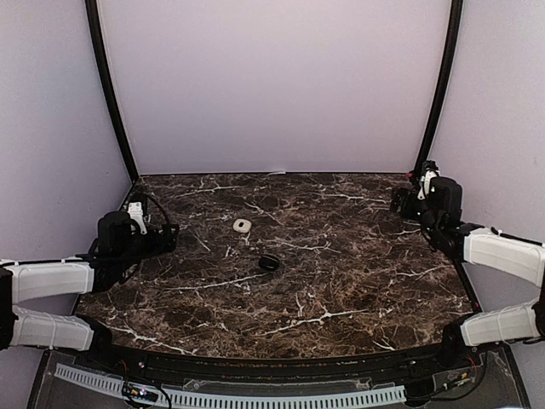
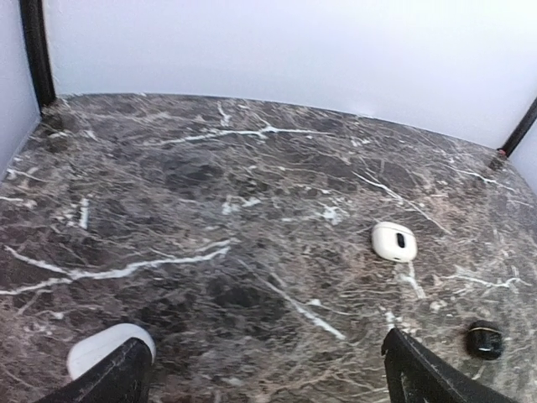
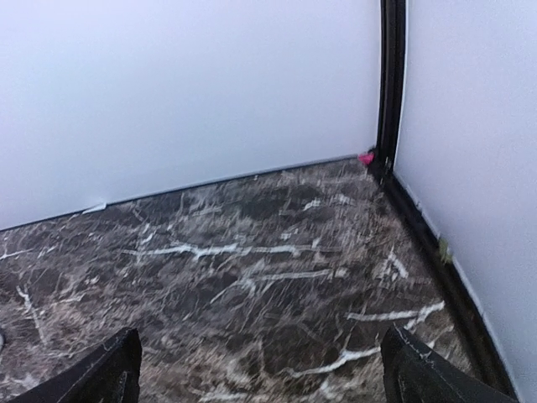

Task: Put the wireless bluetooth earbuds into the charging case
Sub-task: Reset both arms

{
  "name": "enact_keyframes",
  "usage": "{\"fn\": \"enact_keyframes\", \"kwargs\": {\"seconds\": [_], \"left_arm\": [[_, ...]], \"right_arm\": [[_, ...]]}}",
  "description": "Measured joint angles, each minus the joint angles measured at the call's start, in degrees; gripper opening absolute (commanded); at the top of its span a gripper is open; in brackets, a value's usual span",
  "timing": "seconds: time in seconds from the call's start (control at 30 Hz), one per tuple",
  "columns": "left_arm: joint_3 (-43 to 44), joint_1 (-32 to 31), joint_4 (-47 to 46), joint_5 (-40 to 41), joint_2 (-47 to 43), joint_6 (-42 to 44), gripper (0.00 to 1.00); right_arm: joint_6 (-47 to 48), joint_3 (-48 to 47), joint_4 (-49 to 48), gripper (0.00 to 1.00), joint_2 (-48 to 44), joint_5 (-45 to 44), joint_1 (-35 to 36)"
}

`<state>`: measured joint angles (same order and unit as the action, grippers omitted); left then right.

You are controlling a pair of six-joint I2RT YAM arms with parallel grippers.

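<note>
The left arm (image 1: 51,281) and right arm (image 1: 502,256) have white boxy shells, black joints and black wrist blocks with looping cables. The left pincer (image 2: 268,378) and right pincer (image 3: 260,374) have black tapered fingers (image 3: 113,369).

top: high behind near edge, looking down on whole table (image 1: 341,281) | left wrist: low, looking across it, shares charging case (image 2: 393,242) with top | right wrist: low, facing far-right corner (image 3: 362,173)

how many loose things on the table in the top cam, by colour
white: 1, small rounded white item
black: 1, small round black item
total: 2
</note>
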<state>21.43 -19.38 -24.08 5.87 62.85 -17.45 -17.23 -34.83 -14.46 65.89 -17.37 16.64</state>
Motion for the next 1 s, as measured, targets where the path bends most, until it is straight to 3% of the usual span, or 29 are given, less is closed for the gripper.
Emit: {"fn": "enact_keyframes", "kwargs": {"seconds": [0.07,0.27,0.43,0.57,0.87,1.0], "left_arm": [[-5.55,0.76,-9.25,4.39,-0.46,4.72,0.99],[-7.8,8.15,-25.42,7.26,3.67,13.05,0.99],[-10.47,13.31,-40.81,5.6,14.12,18.34,0.99],[-13.57,15.98,-52.81,2.16,24.11,20.06,0.99],[-9.16,18.86,-55.01,-3.74,28.0,19.98,0.98],[-9.11,18.91,-55.04,-4.52,28.0,19.8,0.97]], "right_arm": [[4.66,5.51,-9.25,0.99,-0.22,-1.49,-0.31],[19.76,21.62,-32.52,0.97,5.22,2.95,-0.31],[23.82,22.03,-43.34,0.96,8.11,9.05,-4.79],[23.54,21.55,-46.51,0.96,7.98,12.74,-11.1],[21.49,22.16,-47.74,0.91,7.34,19.28,-14.25],[21.27,23.54,-51.49,0.92,12.11,21.53,-14.34]]}}
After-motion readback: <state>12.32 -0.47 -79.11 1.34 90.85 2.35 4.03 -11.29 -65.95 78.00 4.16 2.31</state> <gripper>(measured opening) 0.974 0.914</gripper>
